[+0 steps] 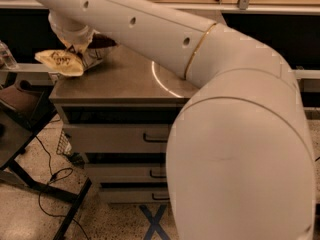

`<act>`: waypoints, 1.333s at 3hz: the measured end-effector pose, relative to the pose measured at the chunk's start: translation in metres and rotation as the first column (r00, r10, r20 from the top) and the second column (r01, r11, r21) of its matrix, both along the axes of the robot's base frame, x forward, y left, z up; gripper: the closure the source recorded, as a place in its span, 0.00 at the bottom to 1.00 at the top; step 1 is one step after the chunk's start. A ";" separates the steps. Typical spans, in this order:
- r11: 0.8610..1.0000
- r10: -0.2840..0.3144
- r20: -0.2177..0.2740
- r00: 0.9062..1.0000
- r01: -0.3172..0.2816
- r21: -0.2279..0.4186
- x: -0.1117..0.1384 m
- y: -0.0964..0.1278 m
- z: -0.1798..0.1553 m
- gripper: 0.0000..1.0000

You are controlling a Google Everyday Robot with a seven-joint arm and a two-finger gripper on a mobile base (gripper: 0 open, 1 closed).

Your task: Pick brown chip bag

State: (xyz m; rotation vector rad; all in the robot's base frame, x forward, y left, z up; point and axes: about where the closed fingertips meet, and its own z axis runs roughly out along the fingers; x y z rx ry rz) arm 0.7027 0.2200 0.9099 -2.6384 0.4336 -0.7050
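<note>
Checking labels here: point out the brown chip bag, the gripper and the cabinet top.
brown chip bag [61, 62], camera view, its tan-yellow left end.
gripper [75, 41], camera view, its tip, down at the bag.
cabinet top [125, 80], camera view, bare surface right of the bag.

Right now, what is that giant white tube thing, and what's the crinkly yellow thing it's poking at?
That big white tube is a robot's arm. There is just one picture, taken by a camera so close to the arm that its fat elbow part fills the right side. The arm reaches across to the back left corner of a grey cabinet with drawers. At the arm's tip is the gripper, the part that grabs things. It is right on top of the brown chip bag, a crinkly snack bag whose tan-yellow end pokes out past the cabinet's left edge. The arm hides most of the gripper, so I can't tell whether the bag is grabbed yet.
</note>
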 end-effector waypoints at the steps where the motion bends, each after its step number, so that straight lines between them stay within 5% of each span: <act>1: 0.996 -0.010 0.052 0.999 0.005 0.091 0.007 -0.023 0.058 1.00; 2: 0.973 -0.067 0.102 0.993 0.042 0.225 0.013 -0.062 0.103 1.00; 3: 0.920 -0.136 0.117 0.984 0.082 0.384 0.019 -0.108 0.121 1.00; 4: 0.830 -0.222 0.099 0.970 0.135 0.542 0.023 -0.159 0.120 1.00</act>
